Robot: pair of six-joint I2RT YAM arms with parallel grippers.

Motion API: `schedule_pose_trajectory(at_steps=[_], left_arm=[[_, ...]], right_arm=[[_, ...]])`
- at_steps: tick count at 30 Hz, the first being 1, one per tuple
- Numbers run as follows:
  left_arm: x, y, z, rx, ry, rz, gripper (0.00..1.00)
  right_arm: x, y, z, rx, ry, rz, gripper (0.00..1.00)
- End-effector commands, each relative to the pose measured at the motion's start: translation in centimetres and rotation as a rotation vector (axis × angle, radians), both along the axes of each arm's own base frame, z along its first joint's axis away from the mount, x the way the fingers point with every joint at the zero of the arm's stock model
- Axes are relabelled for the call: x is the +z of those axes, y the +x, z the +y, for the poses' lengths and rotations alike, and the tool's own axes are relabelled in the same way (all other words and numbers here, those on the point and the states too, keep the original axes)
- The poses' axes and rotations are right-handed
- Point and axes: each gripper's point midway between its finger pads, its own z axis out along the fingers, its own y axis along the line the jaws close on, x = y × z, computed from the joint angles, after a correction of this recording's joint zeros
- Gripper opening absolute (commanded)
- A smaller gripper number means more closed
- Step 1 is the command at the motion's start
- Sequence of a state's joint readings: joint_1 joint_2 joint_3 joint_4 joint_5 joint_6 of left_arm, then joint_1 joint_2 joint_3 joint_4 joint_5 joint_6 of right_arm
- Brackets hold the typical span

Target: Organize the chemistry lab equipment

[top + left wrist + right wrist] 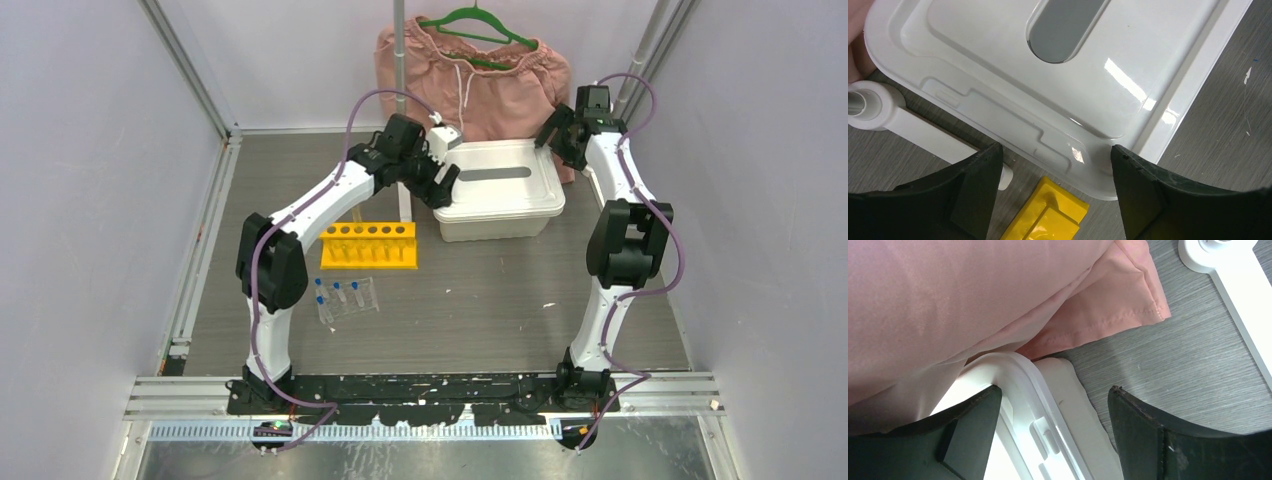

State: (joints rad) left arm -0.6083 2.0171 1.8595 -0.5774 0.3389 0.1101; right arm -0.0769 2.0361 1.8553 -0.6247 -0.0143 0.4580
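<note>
Overhead, left hand (440, 185) and right hand (553, 135) flank the white lidded bin (500, 185), far on the worktop (500, 300); yellow rack (368, 247) and tube tray (347, 297) sit near-left. Left wrist: left hand spread over a corner of the lid (998, 75), empty. Right wrist: right hand spread astride the far-right corner (pink shorts (948, 300) crowd it). Likely opening the bin; next, both must clamp its rim together

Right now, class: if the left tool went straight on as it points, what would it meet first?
Probably the white box lid, near its corner, framed by the open left tool; depth is unclear.
</note>
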Motion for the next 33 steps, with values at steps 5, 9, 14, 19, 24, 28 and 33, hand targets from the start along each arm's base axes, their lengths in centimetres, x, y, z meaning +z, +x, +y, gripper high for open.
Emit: schedule_pose_trajectory(at_steps=[5, 9, 14, 19, 24, 28, 33], left_arm=[[-1.6, -2.0, 1.7, -0.004, 0.093, 0.038, 0.79], [-2.1, -2.4, 2.2, -0.011, 0.113, 0.036, 0.78], [-2.4, -2.7, 2.0, -0.016, 0.101, 0.041, 0.78], [-0.7, -1.4, 1.9, 0.019, 0.09, 0.003, 0.82], [3.7, 0.1, 3.0, 0.048, 0.008, -0.03, 0.87], [6.2, 2.0, 5.0, 0.097, -0.021, -0.075, 0.88], [5.1, 3.7, 5.4, 0.128, -0.004, -0.083, 0.84]], right_arm=[[0.4, -1.2, -2.0, -0.056, -0.046, -0.009, 0.83], [0.5, -1.5, -1.9, -0.068, -0.034, -0.032, 0.83], [0.1, -1.7, -1.9, -0.073, -0.035, -0.025, 0.83], [-1.3, -2.1, -2.7, -0.088, -0.075, 0.01, 0.84], [-1.7, -2.8, -3.4, -0.13, -0.095, -0.009, 0.86], [1.4, -2.5, -3.3, -0.132, -0.082, -0.068, 0.86], [6.7, -3.4, -2.7, -0.132, -0.051, -0.162, 0.86]])
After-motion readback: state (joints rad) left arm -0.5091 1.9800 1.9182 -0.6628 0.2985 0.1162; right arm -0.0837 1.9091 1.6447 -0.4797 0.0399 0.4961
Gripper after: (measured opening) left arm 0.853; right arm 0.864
